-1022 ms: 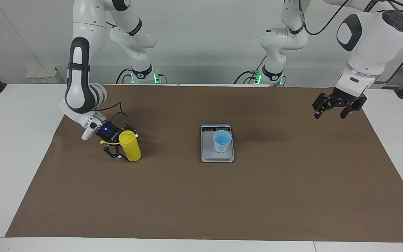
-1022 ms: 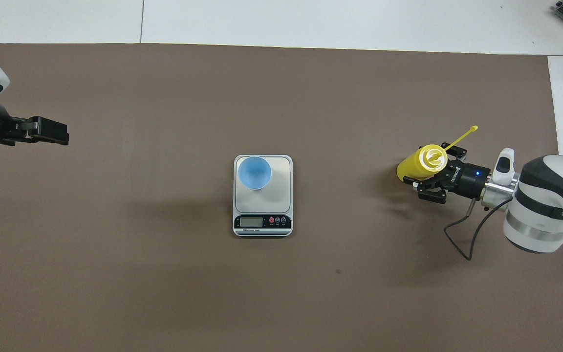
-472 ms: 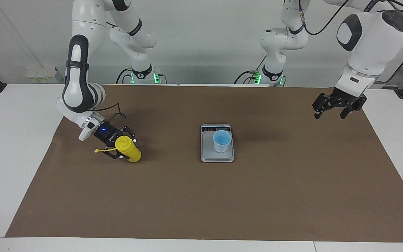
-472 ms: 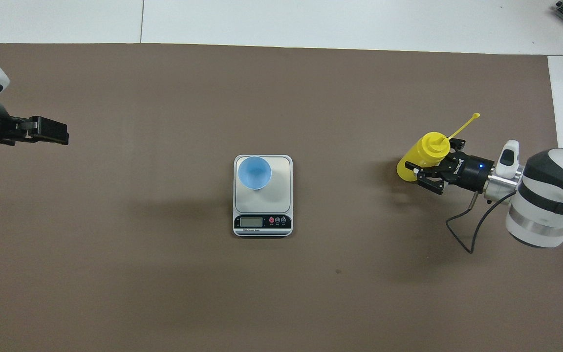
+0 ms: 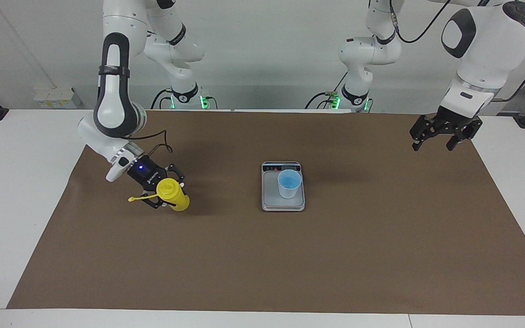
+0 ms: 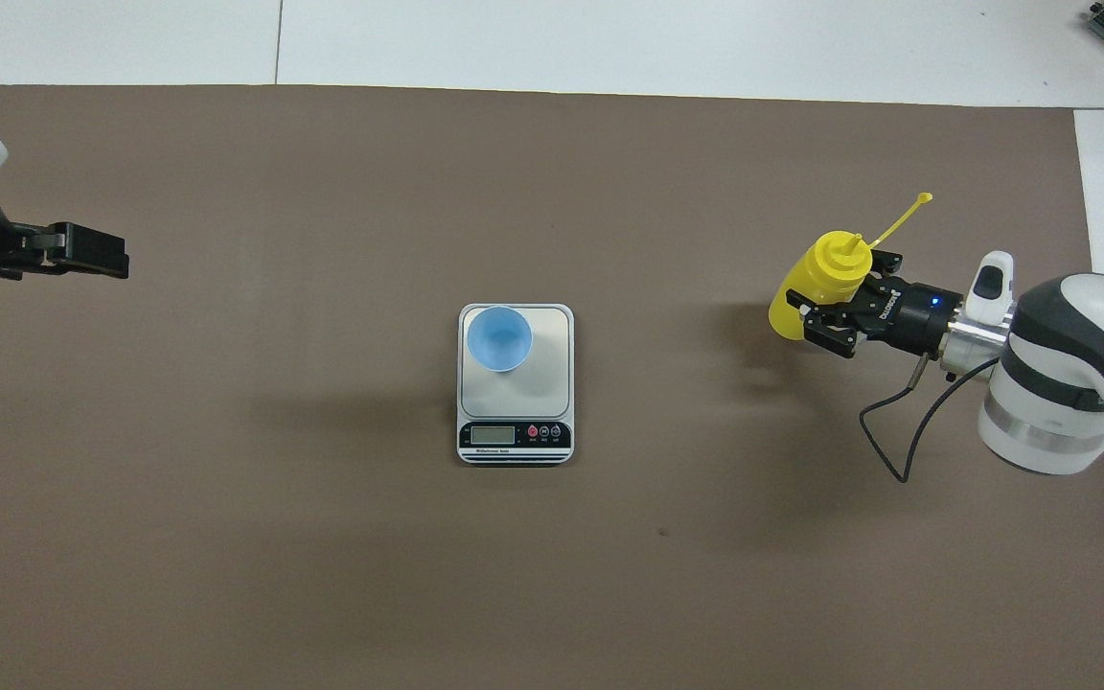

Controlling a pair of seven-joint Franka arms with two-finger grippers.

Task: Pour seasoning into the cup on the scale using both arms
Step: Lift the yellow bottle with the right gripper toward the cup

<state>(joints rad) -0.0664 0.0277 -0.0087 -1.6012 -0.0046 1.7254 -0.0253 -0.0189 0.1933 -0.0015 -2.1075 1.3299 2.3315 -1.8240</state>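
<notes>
The seasoning, a yellow squeeze bottle [image 5: 174, 195] [image 6: 825, 280], is at the right arm's end of the brown mat. It is tilted, with its nozzle leaning away from the robots and its cap strap sticking out. My right gripper [image 5: 170, 191] [image 6: 835, 302] comes in sideways, low over the mat, and is shut on the bottle's body. The light-blue cup [image 5: 289, 183] [image 6: 499, 337] stands upright on the scale [image 5: 271, 200] [image 6: 547, 383] in the middle of the mat, apart from both grippers. My left gripper [image 5: 445, 134] [image 6: 82, 259] hangs open and holds nothing over the mat's edge at the left arm's end.
The brown mat [image 5: 262, 264] covers most of the white table. The scale's display strip [image 6: 514, 436] faces the robots. A dark cable [image 6: 897, 441] loops down from the right wrist toward the mat.
The right gripper closed on the bottle and tipped it from upright to leaning away from the robots, shifting it slightly toward the scale. The left gripper rose a little.
</notes>
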